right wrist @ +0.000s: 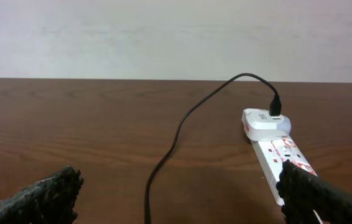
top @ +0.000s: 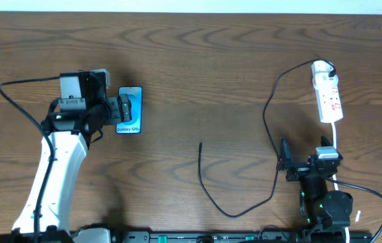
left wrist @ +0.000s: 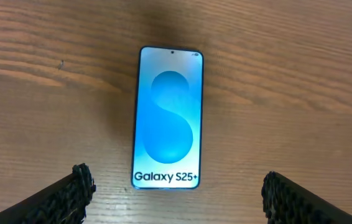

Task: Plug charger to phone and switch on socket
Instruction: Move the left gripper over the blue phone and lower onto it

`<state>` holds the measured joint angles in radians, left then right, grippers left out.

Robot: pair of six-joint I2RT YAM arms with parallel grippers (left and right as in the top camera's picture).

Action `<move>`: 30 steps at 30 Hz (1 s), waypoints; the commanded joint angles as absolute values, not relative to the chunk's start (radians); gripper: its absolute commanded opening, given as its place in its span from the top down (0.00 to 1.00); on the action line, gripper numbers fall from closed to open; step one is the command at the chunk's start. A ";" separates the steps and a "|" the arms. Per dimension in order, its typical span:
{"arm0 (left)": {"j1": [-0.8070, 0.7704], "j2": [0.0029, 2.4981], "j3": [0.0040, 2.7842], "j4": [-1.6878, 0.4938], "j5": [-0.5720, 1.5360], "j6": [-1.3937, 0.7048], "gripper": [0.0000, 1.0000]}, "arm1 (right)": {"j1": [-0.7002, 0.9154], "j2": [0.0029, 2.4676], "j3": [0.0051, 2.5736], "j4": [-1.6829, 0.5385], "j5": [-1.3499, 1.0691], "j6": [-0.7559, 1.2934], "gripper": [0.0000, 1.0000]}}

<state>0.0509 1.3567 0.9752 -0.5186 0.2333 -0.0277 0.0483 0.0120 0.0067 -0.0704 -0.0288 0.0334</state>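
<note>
The dark wood-grain tabletop (top: 211,61) carried three things. The phone (top: 129,110) lay flat on the left, screen up. The socket (top: 329,94) sat far right. The charger (top: 200,162) snaked out from the white plug (top: 322,67), and its free tip rested mid-table, well apart from the phone.

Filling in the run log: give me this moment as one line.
left claw: open, well above phone | right claw: open, facing socket | charger: tip loose on table, not in phone | socket: switch state unclear

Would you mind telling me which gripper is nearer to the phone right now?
Left. The left gripper is well above the phone, open toward it; the right gripper is far across the table, near the power strip.
</note>
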 commanded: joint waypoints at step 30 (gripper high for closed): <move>-0.046 1.761 1.206 -0.625 0.010 0.053 0.11 | 0.054 0.007 0.006 -0.075 -0.025 0.037 0.01</move>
